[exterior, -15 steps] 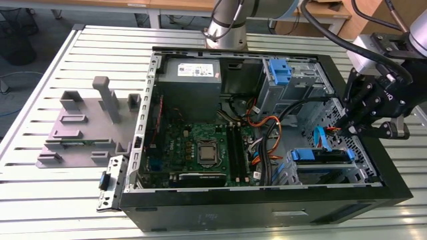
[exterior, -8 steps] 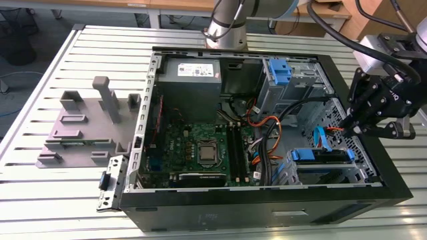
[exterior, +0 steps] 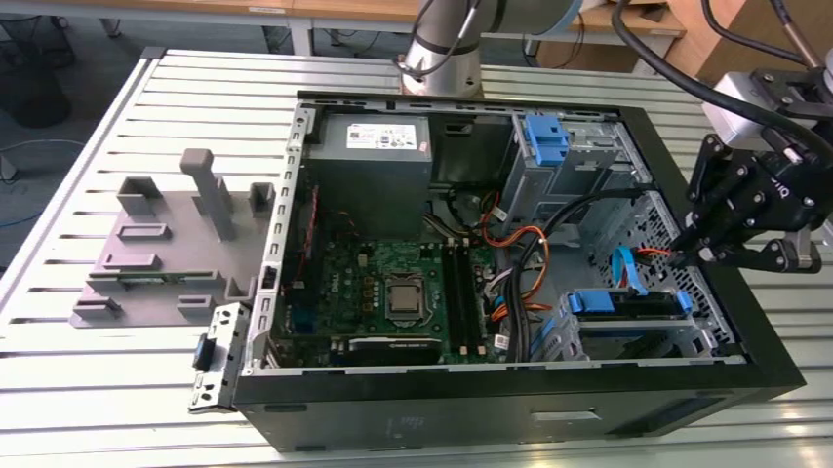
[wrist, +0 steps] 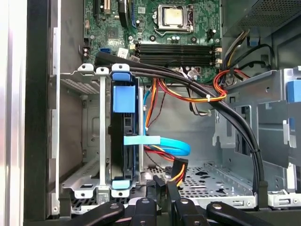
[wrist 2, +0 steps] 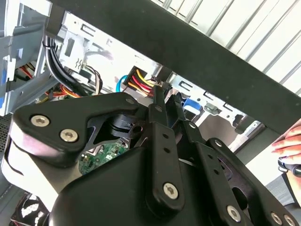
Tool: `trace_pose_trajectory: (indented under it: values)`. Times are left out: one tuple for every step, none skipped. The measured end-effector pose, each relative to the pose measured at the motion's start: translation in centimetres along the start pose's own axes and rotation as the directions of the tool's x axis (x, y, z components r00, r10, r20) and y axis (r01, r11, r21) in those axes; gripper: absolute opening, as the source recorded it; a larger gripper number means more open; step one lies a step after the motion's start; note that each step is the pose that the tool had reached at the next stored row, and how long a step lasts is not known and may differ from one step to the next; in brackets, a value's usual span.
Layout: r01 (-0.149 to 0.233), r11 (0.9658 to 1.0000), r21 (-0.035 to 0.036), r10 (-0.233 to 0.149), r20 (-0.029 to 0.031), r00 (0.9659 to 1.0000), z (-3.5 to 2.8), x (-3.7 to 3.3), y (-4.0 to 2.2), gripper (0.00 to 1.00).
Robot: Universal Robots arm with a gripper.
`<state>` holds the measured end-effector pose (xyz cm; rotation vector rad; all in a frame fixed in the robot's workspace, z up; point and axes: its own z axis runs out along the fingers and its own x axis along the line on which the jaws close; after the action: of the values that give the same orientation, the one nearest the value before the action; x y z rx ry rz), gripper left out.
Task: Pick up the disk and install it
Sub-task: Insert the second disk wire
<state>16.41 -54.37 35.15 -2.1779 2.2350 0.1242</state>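
Exterior view first: the open computer case (exterior: 768, 375) lies on the slatted table (exterior: 78, 390), and the disk (exterior: 629, 304) already sits in the drive cage near the case's front corner, on the exterior view's right, its blue carrier showing along the top edge. The gripper (exterior: 690, 255) hangs just above the case wall beside that cage, holding nothing. By this look the disk is seated, though whether it is fully latched or cabled I cannot tell. A grey moulded fixture (exterior: 163, 249) stands outside the case on the exterior view's left, and the power supply (exterior: 371, 146) sits at the far end.

Second wrist view: the gripper (wrist 2: 164, 94) has its fingers drawn close together with nothing between them, aimed at a bundle of red and yellow wires (wrist 2: 139, 81). A person's hand (wrist 2: 289, 148) rests beyond the case wall.

First wrist view: the disk (wrist: 123, 141) stands on edge in its bay, blue tabs at both ends. A light-blue cable (wrist: 162, 143) runs from its side, and thick black cables (wrist: 221, 110) cross the bay opening, crowding any approach.
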Motion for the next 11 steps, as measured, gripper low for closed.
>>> trace_pose_trajectory:
  values:
    - [0.000, 1.0000, 0.0001, 0.000, -0.0003, 1.0000, 0.08, 0.01, -0.01, 0.24]
    - [0.000, 1.0000, 0.0001, 0.000, -0.0002, 1.0000, 0.23, 0.02, -0.01, 0.24]
    - [0.000, 1.0000, 0.0001, 0.000, -0.0002, 1.0000, 0.40, 0.03, -0.02, 0.24]
    - [0.000, 1.0000, 0.0001, 0.000, -0.0003, 1.0000, 0.57, 0.04, -0.04, 0.24]
    - [0.000, 1.0000, 0.0001, 0.000, -0.0005, 1.0000, 0.73, 0.05, -0.05, 0.24]
    - [0.000, 1.0000, 0.0001, 0.000, -0.0005, 1.0000, 0.84, 0.06, -0.05, 0.24]
    - [0.000, 1.0000, 0.0001, 0.000, -0.0007, 1.0000, 0.88, 0.06, -0.05, 0.24]
    - [0.000, 1.0000, 0.0001, 0.000, -0.0007, 1.0000, 0.95, 0.07, -0.06, 0.24]
    - [0.000, 1.0000, 0.0001, 0.000, -0.0006, 1.0000, 1.01, 0.07, -0.05, 0.24]
    - [0.000, 1.0000, 0.0004, 0.000, -0.0007, 1.0000, 1.03, 0.07, 0.06, 0.24]
    - [0.000, 1.0000, 0.0018, 0.000, -0.0008, 1.0000, 1.05, 0.08, 0.32, 0.24]
